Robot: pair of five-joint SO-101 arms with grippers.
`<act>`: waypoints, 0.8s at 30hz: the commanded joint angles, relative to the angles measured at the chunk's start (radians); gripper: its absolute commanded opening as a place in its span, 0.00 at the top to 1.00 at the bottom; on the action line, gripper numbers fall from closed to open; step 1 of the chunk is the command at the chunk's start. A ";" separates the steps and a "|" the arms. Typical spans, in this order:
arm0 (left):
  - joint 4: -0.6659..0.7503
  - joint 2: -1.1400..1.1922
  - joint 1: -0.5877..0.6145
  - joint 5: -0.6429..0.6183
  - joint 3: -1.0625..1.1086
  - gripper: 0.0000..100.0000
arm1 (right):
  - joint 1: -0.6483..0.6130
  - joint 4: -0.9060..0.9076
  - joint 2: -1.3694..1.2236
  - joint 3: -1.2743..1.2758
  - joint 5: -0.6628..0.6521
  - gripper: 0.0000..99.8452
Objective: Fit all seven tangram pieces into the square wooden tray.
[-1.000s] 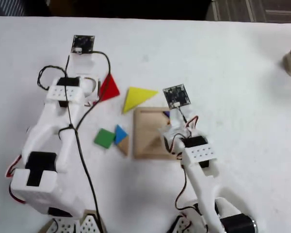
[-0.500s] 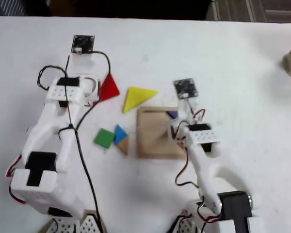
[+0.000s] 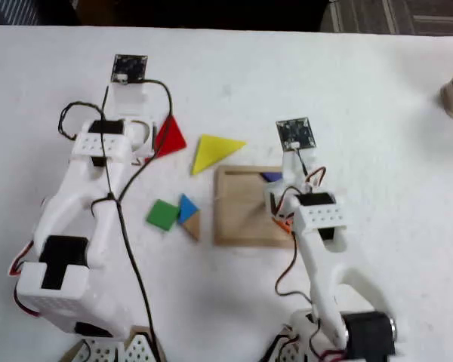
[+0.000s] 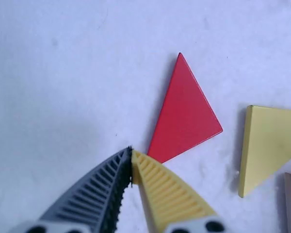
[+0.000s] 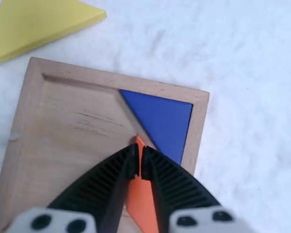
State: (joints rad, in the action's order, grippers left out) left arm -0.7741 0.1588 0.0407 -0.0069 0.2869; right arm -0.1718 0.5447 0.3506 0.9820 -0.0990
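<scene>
Right tool (image 5: 138, 160) is closed and pressing on the orange piece (image 5: 141, 204) in the tray (image 5: 26, 111) near its 3 o'clock edge, just beside the blue triangle (image 5: 160, 119) in the 1 o'clock corner. This looks like seating piece two; next it needs nudging into place against the blue edge. Green square (image 3: 162, 214) and tan piece (image 3: 193, 225) lie on the tabletop at tray's 9 o'clock, yellow triangle (image 3: 211, 150) at 11; farthest, left tool (image 4: 131, 160) is closed and empty, tips at the red triangle (image 4: 184, 116) corner.
</scene>
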 commanded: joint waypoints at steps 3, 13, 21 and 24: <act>0.025 -0.025 0.013 0.009 -0.015 0.98 | 0.021 0.008 0.162 0.069 0.005 0.98; 0.025 -0.025 0.013 0.008 -0.014 0.98 | -0.162 -0.019 0.188 0.169 -0.002 0.98; 0.015 -0.025 0.007 0.002 -0.008 0.98 | -0.119 -0.059 0.188 0.216 -0.084 0.98; -0.014 -0.031 -0.015 0.002 0.005 0.98 | -0.101 -0.071 0.188 0.216 -0.091 0.98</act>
State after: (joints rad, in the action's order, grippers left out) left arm -0.7756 0.1588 0.0407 -0.0069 0.2977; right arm -0.2946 0.5017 0.5086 1.2045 -0.1726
